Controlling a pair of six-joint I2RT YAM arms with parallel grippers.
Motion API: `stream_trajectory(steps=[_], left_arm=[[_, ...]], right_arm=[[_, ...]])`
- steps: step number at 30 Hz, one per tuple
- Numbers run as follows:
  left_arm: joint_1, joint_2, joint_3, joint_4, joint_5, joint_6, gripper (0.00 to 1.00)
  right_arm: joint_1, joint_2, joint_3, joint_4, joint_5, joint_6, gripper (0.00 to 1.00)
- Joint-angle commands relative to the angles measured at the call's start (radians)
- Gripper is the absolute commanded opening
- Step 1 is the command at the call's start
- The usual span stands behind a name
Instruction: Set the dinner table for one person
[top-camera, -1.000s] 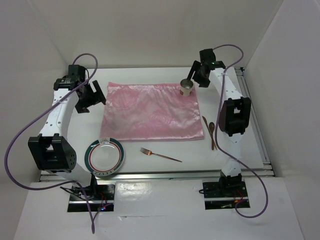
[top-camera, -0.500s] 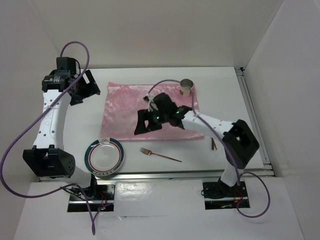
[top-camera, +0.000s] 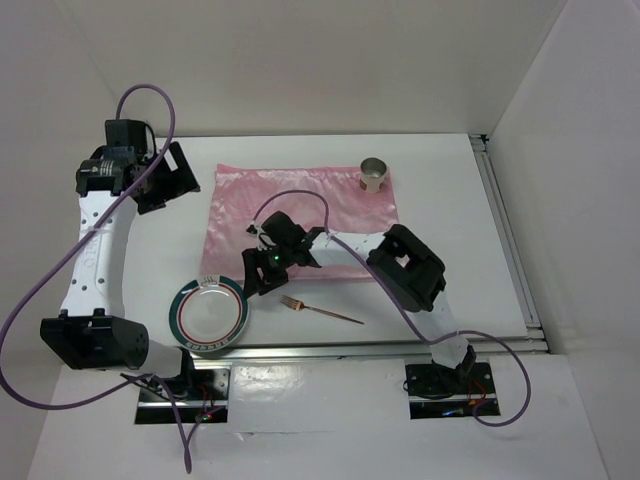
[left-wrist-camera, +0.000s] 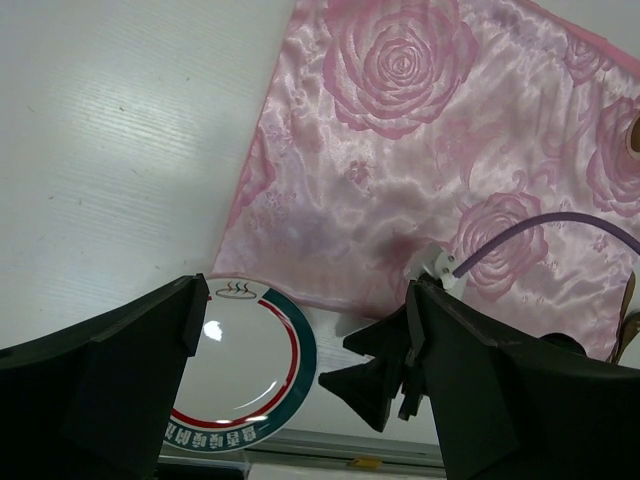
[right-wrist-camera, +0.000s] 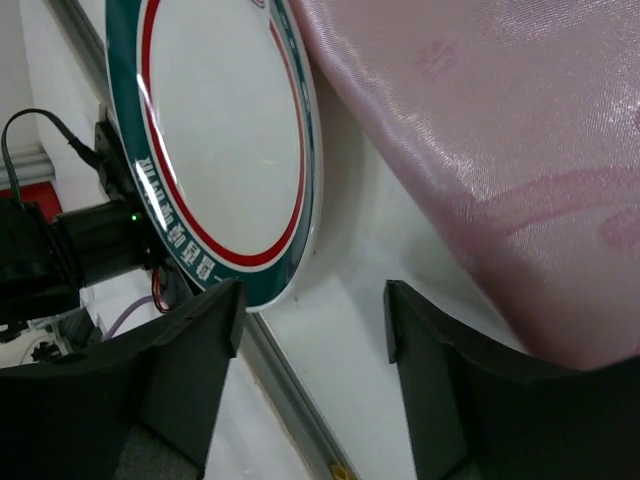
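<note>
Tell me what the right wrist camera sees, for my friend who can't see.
A white plate with a green rim and red ring lies on the white dinner table, beside a shiny pink cloth. The right gripper hovers by the plate's edge, jaws open.

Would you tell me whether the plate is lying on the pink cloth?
No, the plate sits on the white table, off the cloth's near edge.
</note>
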Motion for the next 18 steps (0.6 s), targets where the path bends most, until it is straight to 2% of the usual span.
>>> stream_trajectory(steps=[1,4,10,16,17,18], left_arm=[[0.006,-0.028,-0.014,0.004,0.015,0.024,1.0],[0.006,-0.018,-0.014,0.013,0.024,0.024,1.0],[0.006,-0.008,-0.014,0.013,0.024,0.024,1.0],[0.006,0.001,-0.024,0.013,0.024,0.024,1.0],[0.006,0.001,-0.024,0.022,0.024,0.024,1.0],[0.006,0.001,-0.024,0.022,0.024,0.024,1.0]], right_arm=[[0.02,0.048,0.067,0.033,-0.028,0.002,0.67],[0.031,0.07,0.092,0.024,-0.037,-0.008,0.64],[0.061,0.121,0.124,0.024,-0.058,-0.008,0.53],[0.061,0.11,0.144,0.001,-0.058,-0.008,0.29],[0.061,0.099,0.144,-0.01,-0.058,-0.008,0.2],[0.052,0.08,0.144,-0.01,-0.058,-0.008,0.16]])
